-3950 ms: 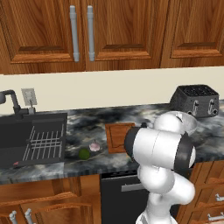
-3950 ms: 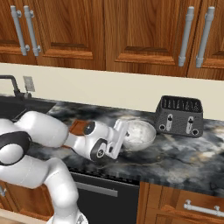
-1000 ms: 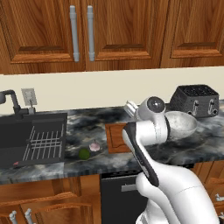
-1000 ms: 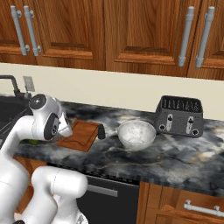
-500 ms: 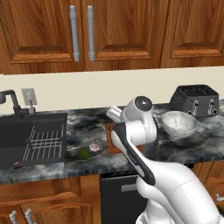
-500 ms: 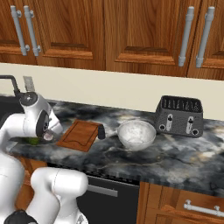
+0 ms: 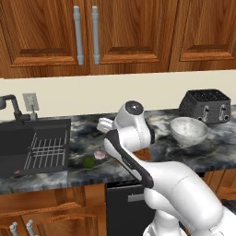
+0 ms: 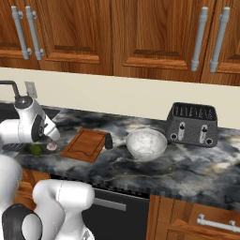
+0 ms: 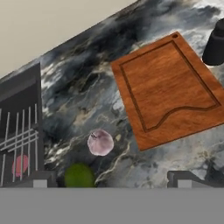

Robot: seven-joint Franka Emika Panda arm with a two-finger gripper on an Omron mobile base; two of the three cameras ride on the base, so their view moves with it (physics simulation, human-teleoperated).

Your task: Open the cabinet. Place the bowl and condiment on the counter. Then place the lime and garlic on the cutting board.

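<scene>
Counter (image 9: 87, 78): garlic (image 9: 100, 142), lime (image 9: 79, 176) near open end effector (image 9: 111, 179).

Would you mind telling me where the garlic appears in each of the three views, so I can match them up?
Left base view: garlic on the counter, left of the arm, up-right of the lime.
Right base view: at far left, between lime and cutting board.
Hand view: lower centre-left.
Shared landmark: the lime beside it.

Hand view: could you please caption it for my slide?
Open gripper above the counter, with garlic and lime beside the bare cutting board.
</scene>
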